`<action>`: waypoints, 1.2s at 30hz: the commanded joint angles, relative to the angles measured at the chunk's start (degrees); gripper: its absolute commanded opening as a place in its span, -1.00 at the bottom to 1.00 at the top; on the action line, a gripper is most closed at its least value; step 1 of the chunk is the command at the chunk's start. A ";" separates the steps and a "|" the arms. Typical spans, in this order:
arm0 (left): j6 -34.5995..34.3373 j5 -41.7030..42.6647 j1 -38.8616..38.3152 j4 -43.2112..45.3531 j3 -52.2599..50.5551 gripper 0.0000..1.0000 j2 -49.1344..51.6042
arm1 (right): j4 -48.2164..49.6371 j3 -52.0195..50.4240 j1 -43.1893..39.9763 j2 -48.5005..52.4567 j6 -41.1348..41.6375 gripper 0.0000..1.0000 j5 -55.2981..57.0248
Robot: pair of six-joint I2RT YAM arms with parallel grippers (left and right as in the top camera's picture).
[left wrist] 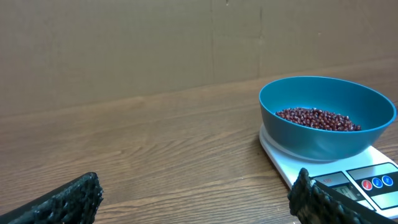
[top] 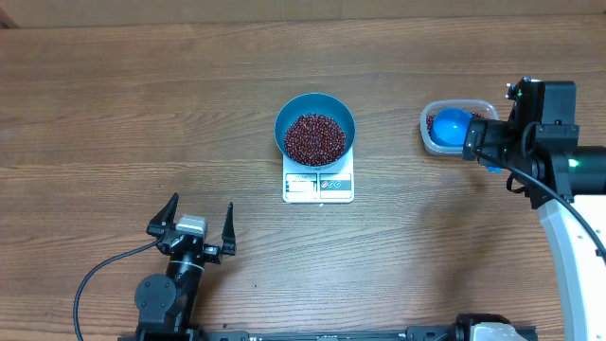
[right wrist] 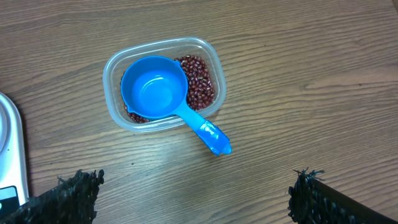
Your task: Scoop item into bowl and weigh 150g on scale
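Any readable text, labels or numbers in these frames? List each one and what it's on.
No text can be read in any view.
On the scale: the display panel and the print around the red and blue buttons are too small and blurred to read.
On the bowl, scoop and tub: no markings visible.

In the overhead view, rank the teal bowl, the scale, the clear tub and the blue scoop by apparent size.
1. bowl and scale: about equally wide. The bowl covers much of the scale, so I leave these two unranked.
2. clear tub, its right end hidden.
3. blue scoop, smallest.
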 commanded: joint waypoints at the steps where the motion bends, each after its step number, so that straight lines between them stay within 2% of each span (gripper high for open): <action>1: -0.26 -0.35 0.37 -0.15 -0.33 0.99 -0.74 | 0.26 1.38 -0.13 -0.02 -0.66 1.00 -0.37; 36: -0.31 -0.33 2.67 -0.09 -0.26 0.99 -0.68 | 0.26 1.38 -0.13 -0.02 -0.66 1.00 -0.37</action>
